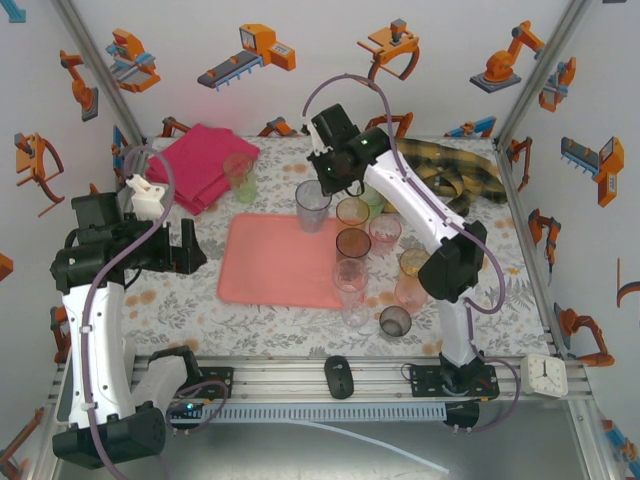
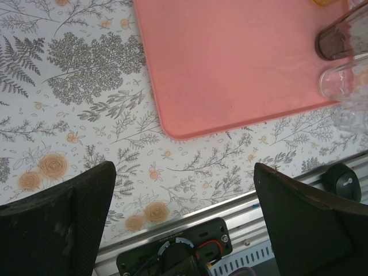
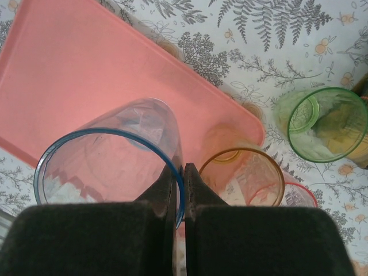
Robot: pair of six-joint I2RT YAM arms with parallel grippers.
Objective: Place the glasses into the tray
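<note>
Closest to me, a smoky dark tumbler (image 1: 395, 321) and a clear one (image 1: 352, 290) stand on the floral tablecloth (image 1: 180, 300) by the tray's right edge. The tray (image 1: 270, 260) is smooth salmon plastic, flat with rounded corners. My left gripper (image 2: 184, 213) hangs high beside it, fingers spread wide and empty. The right arm is stretched to the tray's far corner, with the right gripper (image 3: 183, 175) pinching the blue-rimmed glass (image 3: 109, 155) by its thin wall. The glass isn't touching down.

Legible markings: none.
The dial of the small white clock (image 1: 546, 374) at the table's near right corner is too small to read; the orange robot pictures (image 1: 255, 50) on the walls show no readable lettering.
</note>
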